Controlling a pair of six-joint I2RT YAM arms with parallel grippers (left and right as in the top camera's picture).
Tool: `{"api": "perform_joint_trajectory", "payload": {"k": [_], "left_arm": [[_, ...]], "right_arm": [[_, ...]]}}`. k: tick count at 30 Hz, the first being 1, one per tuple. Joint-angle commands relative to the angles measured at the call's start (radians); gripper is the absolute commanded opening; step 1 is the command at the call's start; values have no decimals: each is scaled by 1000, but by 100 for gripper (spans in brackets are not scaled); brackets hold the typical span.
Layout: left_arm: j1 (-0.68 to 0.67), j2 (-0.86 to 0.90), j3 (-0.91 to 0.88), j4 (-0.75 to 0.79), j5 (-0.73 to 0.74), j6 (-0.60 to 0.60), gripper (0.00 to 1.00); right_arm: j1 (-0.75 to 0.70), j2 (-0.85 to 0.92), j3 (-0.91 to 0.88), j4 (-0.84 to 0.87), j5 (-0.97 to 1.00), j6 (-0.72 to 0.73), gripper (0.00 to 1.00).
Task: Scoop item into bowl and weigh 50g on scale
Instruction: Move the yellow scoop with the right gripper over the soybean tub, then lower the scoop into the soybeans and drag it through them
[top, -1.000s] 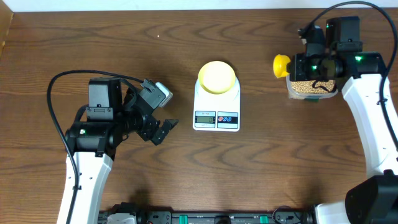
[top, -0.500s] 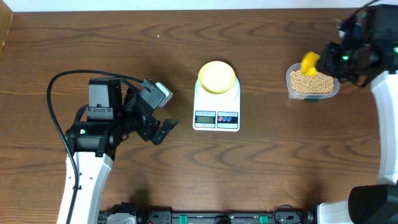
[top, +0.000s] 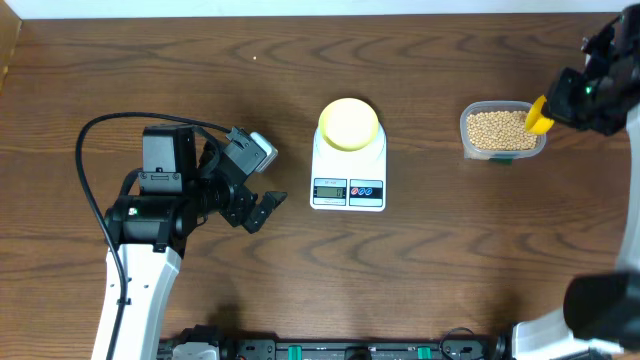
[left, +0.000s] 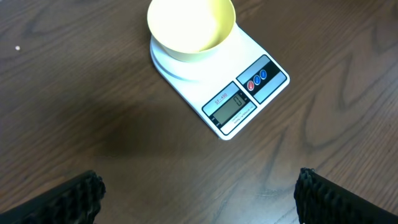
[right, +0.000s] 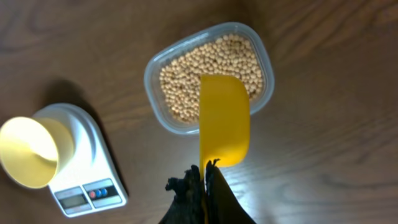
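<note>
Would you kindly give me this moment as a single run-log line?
Right end effector: shut on scoop, over tub of beans | Left end effector: open, empty | Bowl: empty, on scale

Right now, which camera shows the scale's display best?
Left wrist view: the display on the scale is large, close and unobstructed. Overhead shows it small but whole; the right wrist view catches it tiny near the lower left corner.

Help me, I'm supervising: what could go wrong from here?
The right hand grips the yellow plastic scoop by its handle tip; loaded, it may tilt and spill. Nothing steadies the clear plastic tub of tan beans; digging may shove it. Beans may miss the small pale-yellow bowl on the white scale.
</note>
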Motion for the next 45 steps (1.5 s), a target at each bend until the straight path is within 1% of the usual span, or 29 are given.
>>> {"api": "perform_joint_trajectory", "payload": {"k": [1, 4, 6, 11, 17, 23, 29, 36, 39, 42, 45], "left_arm": [[4, 5, -6, 0, 13, 14, 100], [4, 5, -6, 0, 13, 14, 100], [4, 5, -6, 0, 13, 14, 100], [4, 5, -6, 0, 13, 14, 100], [4, 5, -6, 0, 13, 14, 99], [4, 5, -6, 0, 13, 14, 99], [4, 5, -6, 0, 13, 14, 100], [4, 5, -6, 0, 13, 14, 99], [4, 5, -6, 0, 13, 14, 99], [4, 5, -6, 0, 13, 14, 99], [4, 5, -6, 0, 13, 14, 100]], "right_arm": [[-10, 127, 154, -68, 40, -64, 1], [-10, 235, 285, -161, 111, -141, 1], [-8, 288, 328, -186, 167, -198, 1], [-2, 367, 335, -180, 178, -306, 1], [30, 403, 334, -135, 178, -378, 1], [82, 404, 333, -87, 177, -373, 1], [150, 404, 333, -105, 182, -368, 1], [212, 404, 333, -172, 327, -263, 1], [220, 404, 333, -181, 352, -251, 1], [222, 404, 333, -162, 417, -237, 1], [222, 404, 333, -111, 436, -247, 1]]}}
